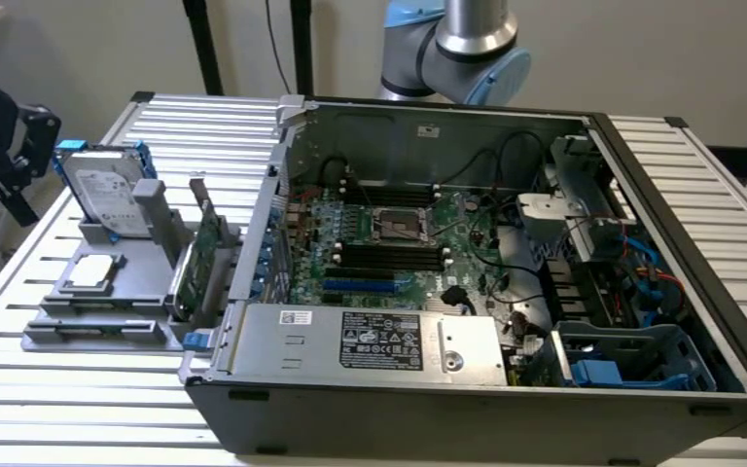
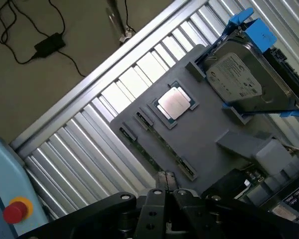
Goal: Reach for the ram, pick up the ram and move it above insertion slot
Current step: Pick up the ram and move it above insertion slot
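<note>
A ribbed metal counter [image 1: 698, 175] carries an open computer case [image 1: 478, 428] and a grey holder [image 2: 209, 124]. The labels on the power supply [image 1: 380, 342] and hard drive [image 2: 236, 77] are too small to read. From the wrist, the ram [image 2: 165, 145] stands on edge in the holder beside a processor chip [image 2: 175, 103], and the tool [image 2: 164, 181] hovers near one end; it is closed.

Table [image 1: 88, 399] (slatted metal) — grey fixture [image 1: 114, 323], open computer case [image 1: 478, 420].

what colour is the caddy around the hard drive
Blue. The caddy holding the silver hard drive shows best in the wrist view.
</note>
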`<state>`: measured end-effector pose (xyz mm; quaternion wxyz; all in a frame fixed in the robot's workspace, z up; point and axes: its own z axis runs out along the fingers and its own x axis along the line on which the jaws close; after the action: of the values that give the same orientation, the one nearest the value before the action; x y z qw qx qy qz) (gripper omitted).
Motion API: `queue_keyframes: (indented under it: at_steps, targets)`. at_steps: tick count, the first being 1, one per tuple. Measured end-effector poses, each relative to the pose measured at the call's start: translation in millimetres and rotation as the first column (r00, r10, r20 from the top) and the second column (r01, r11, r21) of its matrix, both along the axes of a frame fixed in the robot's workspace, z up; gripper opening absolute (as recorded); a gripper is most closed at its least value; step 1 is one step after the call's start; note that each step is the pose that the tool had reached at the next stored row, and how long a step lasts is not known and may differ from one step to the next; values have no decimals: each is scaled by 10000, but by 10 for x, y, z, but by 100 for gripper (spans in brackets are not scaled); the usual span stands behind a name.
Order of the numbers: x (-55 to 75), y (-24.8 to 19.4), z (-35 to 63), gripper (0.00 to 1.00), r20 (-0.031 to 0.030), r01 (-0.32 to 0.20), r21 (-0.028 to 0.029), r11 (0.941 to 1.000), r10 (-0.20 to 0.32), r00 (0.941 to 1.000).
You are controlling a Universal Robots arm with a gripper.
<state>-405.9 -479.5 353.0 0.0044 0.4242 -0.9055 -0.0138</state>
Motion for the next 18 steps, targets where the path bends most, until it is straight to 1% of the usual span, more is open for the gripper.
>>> queue_keyframes:
  at_steps: [2, 4, 6, 9, 12, 14, 18]
  targets:
    - [-1, 0, -4, 11, 5, -374, 1, 9993, 374, 9993]
    - [-1, 0, -7, 11, 8, -733, 1, 9973, 733, 9973]
    - [0, 0, -10, 11, 12, -1091, 0, 9940, 1091, 9940]
    - [-1, 0, -16, 11, 21, -1626, -1, 9867, 1626, 9867]
    - [0, 0, -23, 11, 37, -2173, -4, 9761, 2173, 9761]
    - [0, 0, -28, 11, 47, -2522, -7, 9677, 2522, 9677]
    - [-1, 0, -39, 11, 73, -3215, -14, 9469, 3215, 9469]
